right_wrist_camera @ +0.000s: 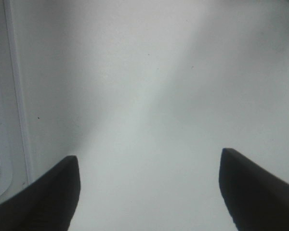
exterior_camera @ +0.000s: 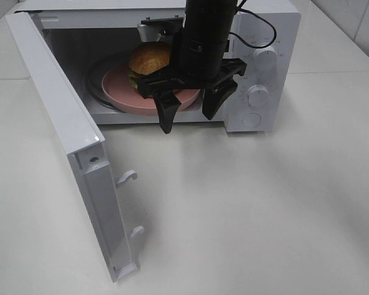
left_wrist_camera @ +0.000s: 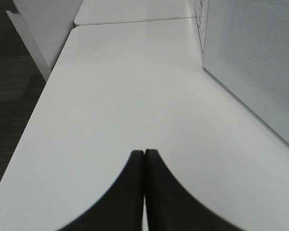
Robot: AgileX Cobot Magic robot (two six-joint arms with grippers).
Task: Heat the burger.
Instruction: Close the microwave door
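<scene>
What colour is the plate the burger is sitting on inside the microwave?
Pink. The plate under the burger shows best in the exterior high view.

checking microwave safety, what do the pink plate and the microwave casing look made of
The round pink plate under the browned-bun burger looks like matte plastic or melamine: even colour, dull sheen, thin rim; glazed ceramic is possible. The boxy white microwave casing looks like painted sheet metal: smooth, semi-gloss, crisp folded edges.
</scene>
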